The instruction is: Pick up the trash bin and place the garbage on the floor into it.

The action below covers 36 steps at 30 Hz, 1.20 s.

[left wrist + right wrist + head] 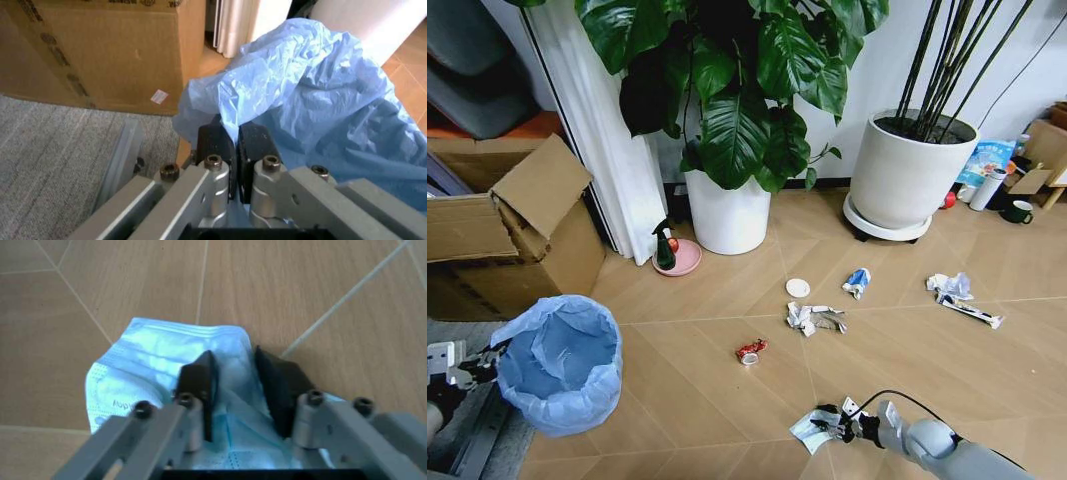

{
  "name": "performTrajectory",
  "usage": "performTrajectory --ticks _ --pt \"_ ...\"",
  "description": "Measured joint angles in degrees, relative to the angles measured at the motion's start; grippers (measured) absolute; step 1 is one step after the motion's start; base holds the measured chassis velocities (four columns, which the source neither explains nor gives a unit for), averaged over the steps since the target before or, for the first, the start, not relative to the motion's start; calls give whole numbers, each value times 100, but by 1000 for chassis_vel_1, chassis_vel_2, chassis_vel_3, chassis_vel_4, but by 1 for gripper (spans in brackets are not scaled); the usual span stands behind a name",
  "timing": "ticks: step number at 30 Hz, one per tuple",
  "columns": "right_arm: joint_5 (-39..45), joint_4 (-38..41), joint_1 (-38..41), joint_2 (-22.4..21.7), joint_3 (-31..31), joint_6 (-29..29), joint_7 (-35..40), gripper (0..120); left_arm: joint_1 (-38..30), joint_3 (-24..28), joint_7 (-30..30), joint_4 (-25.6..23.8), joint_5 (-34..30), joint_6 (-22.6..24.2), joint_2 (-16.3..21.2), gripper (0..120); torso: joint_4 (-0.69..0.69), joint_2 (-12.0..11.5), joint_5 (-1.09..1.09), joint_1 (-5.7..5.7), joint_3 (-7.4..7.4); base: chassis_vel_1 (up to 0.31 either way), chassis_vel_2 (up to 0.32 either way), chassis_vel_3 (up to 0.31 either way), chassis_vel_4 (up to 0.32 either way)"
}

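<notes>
Trash bin low at the robot's left on the floor, lined with a crinkled light-blue bag, mouth open and upward, ready to take litter. Left gripper at the bin's near rim, fingers pinched close together on the bag edge and, likely, the rim beneath it, though plastic hides the rim itself in the left wrist view; a rim pinch suits carrying the bin one-handed with the opening kept clear. Right gripper low to the floor ahead and to the right, jaws partly closed and straddling a pale blue face mask, pads pressing the fabric between them; flat, limp material, so gathered from above rather than scooped. Mask well apart from the bin, so a carry across is needed. Further out, more garbage scattered over the herringbone boards: a red-silver can, a crumpled paper wad, a white round lid, a blue-white wrapper, another paper wad with a long, mostly white wrapper beside it. Beyond, two large white plant pots against the wall and a cardboard box behind the bin.
</notes>
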Motion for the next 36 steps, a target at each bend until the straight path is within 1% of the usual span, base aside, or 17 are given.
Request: performTrajectory --ticks 1,4,7,10,14,17,19,20,23,25,26,27,28,29,31,32,36 --pt "0 0 0 0 0 0 0 19 0 0 0 0 0 0 0 0 0 0 0 0 0 0 0 0 0" --pt "-3 79 -62 -4 78 -4 -38 6 -40 45 0 8 0 0 1 0 0 -2 1 1 2 0 0 0 0" --pt "9 174 -90 -5 183 4 -80 0 -55 83 -3 9 3 0 1 0 -3 -3 4 2 3 0 0 0 0" --pt "80 433 -122 -45 402 29 -118 0 -84 152 -8 8 24 0 15 0 -1 -3 -8 2 2 0 0 0 0" --pt "157 733 -194 -116 605 30 -136 0 -146 226 -21 2 32 8 48 0 -1 -3 -3 1 1 0 0 0 0" --pt "212 930 -268 -165 771 26 -139 0 -193 283 -33 4 34 15 80 0 -3 -3 -6 1 1 0 0 0 0" --pt "285 1254 -408 -207 1115 30 -141 0 -257 383 -34 31 37 17 128 0 -3 -3 -2 1 1 0 0 0 0" --pt "285 1254 -408 -207 1115 30 -141 0 -257 383 -34 31 37 17 128 0 -3 -3 -2 1 1 0 0 0 0" --pt "491 1777 -643 -248 1790 99 -177 0 -381 634 15 80 72 -11 216 0 -1 -3 -7 1 0 0 0 0 0" --pt "515 1828 -667 -251 1860 106 -182 0 -404 680 28 90 83 -18 237 0 -1 -3 -7 1 0 0 0 0 0" --pt "658 2127 -798 -290 2279 137 -200 0 -541 926 80 132 151 -65 358 0 -3 -2 -5 1 0 0 0 0 0" --pt "757 2346 -890 -338 2551 152 -217 0 -725 1160 96 164 187 -85 468 0 1 -3 -5 1 0 0 0 0 0" --pt "837 2546 -962 -391 2775 167 -230 0 -899 1343 98 175 186 -93 564 0 -3 -3 -8 1 1 0 0 0 0" --pt "837 2546 -962 -391 2775 167 -230 0 -899 1343 98 175 186 -93 564 0 -3 -3 -8 1 1 0 0 0 0" --pt "968 2866 -1046 -512 3094 208 -258 0 -1148 1601 96 186 142 -113 733 0 -6 -2 -8 0 0 0 0 0 0" --pt "1073 3120 -1031 -660 3263 246 -287 0 -1381 1890 100 228 78 -148 947 0 -9 -2 -3 1 0 0 0 0 0" --pt "1160 3334 -666 -884 3165 340 -318 0 -1627 2221 123 304 2 -176 1195 0 -9 -2 -6 1 0 0 0 0 0"
